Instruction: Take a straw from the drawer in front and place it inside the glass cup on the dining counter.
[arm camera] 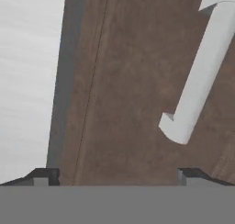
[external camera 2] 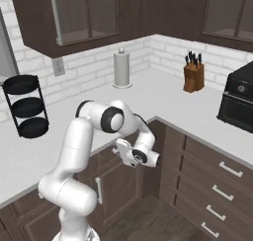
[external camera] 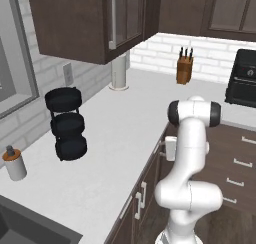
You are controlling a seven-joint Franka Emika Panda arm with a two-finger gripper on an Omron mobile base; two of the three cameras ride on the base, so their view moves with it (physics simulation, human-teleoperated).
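The drawer [arm camera: 128,81] is a dark brown front just under the white counter edge [arm camera: 27,81], and it is closed. Its silver bar handle [arm camera: 197,76] runs slantwise at the upper right of the hand view. My gripper [arm camera: 118,175] is open and close to the drawer face, with the handle beyond its right fingertip and nothing between the fingers. From the right base view the hand [external camera 2: 134,155] sits low against the cabinet front below the counter corner. The left base view shows it [external camera: 170,148] beside the same cabinet edge. The straw is hidden. The glass cup and dining counter are out of view.
On the white counter [external camera: 115,138] stand a black three-tier rack [external camera: 66,124], a paper towel roll [external camera 2: 122,68], a knife block [external camera 2: 193,72] and a soap dispenser [external camera: 14,163]. A black oven [external camera 2: 238,104] sits at the right, above more drawers [external camera 2: 217,185]. Upper cabinets [external camera: 85,18] hang overhead.
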